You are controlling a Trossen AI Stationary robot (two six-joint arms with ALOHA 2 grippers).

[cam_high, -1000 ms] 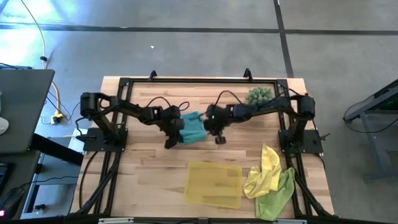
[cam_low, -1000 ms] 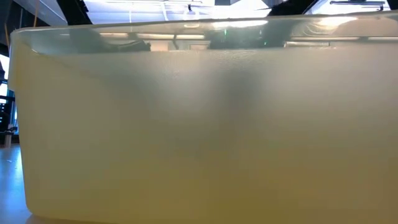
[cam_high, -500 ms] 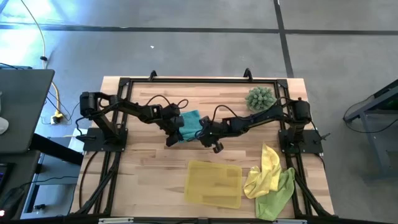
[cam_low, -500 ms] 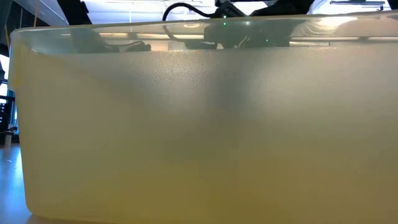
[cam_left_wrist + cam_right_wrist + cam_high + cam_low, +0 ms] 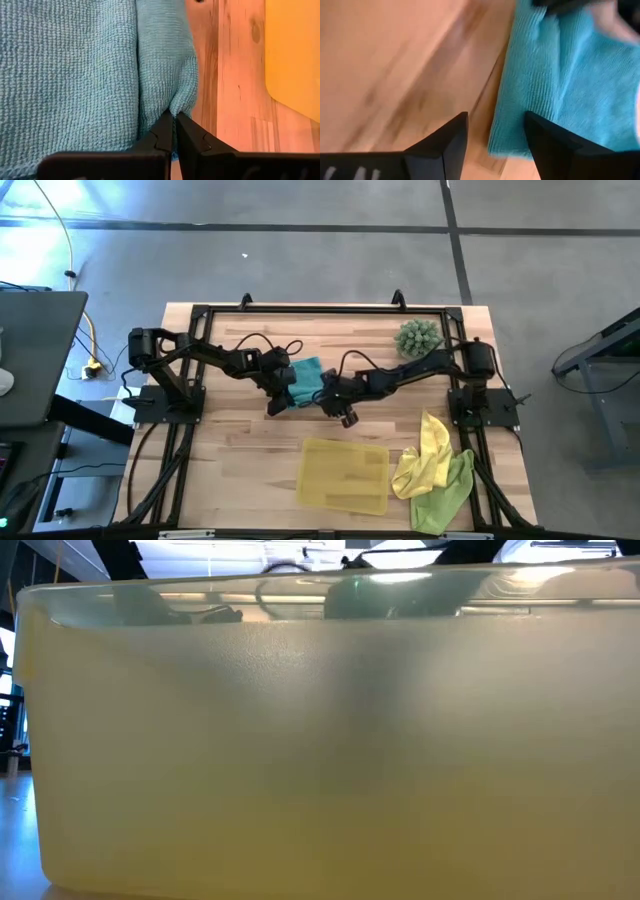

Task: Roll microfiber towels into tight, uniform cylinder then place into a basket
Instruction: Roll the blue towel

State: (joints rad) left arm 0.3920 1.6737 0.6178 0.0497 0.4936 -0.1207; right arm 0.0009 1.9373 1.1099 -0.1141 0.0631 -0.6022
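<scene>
The teal towel [image 5: 305, 376] lies bunched on the table's middle, between my two grippers. My left gripper [image 5: 283, 397] is at its left side, shut on it. My right gripper [image 5: 323, 393] is at its right side and open. Its two fingers stand on either side of the towel's edge [image 5: 506, 141]; I cannot tell whether they touch it. The yellow basket [image 5: 345, 475] stands near the front edge. Its wall [image 5: 320, 760] fills the low view. The yellow towel [image 5: 428, 448] and the lime green towel [image 5: 447, 495] lie crumpled to the basket's right. My left gripper pinches a small pucker of the teal towel's rolled edge [image 5: 176, 102] between its two fingertips [image 5: 165, 127]. The fingers come low from the table's left. The towel lies on the wood [image 5: 220, 100], and the cloth is drawn into a crease at the tips.
A spiky green plant [image 5: 418, 337] stands at the far right, beside the right arm. The black frame rails [image 5: 320, 308] run around the table. Bare wood shows at the front left [image 5: 240, 470].
My right gripper has moved toward the table's left and a little toward the near edge, closing in on the teal towel's right side. The right arm now reaches farther across the table. My left gripper has kept its place on the towel.
</scene>
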